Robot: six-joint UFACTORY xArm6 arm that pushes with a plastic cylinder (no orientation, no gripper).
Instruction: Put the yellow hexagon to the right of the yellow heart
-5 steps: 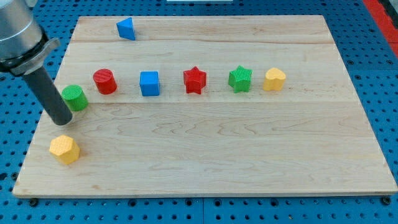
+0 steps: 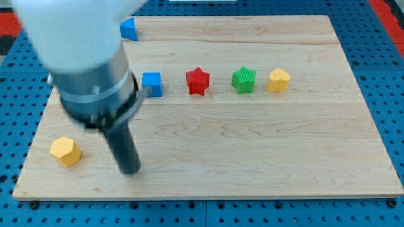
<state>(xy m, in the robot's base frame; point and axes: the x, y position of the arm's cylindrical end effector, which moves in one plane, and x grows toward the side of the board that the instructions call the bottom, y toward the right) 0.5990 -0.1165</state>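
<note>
My tip (image 2: 129,169), a bare rod with no jaws to open or close, stands right of the yellow hexagon (image 2: 65,151) near the table's (image 2: 252,157) bottom-left. I must circle to its left, then push right past the yellow heart (image 2: 278,81).

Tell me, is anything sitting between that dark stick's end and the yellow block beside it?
No. In the camera view, only bare wood separates my tip from the yellow hexagon.

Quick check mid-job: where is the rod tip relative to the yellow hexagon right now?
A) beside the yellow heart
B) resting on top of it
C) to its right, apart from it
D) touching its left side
C: my tip sits on the board to the view's right of the yellow hexagon, with bare wood between them.
</note>
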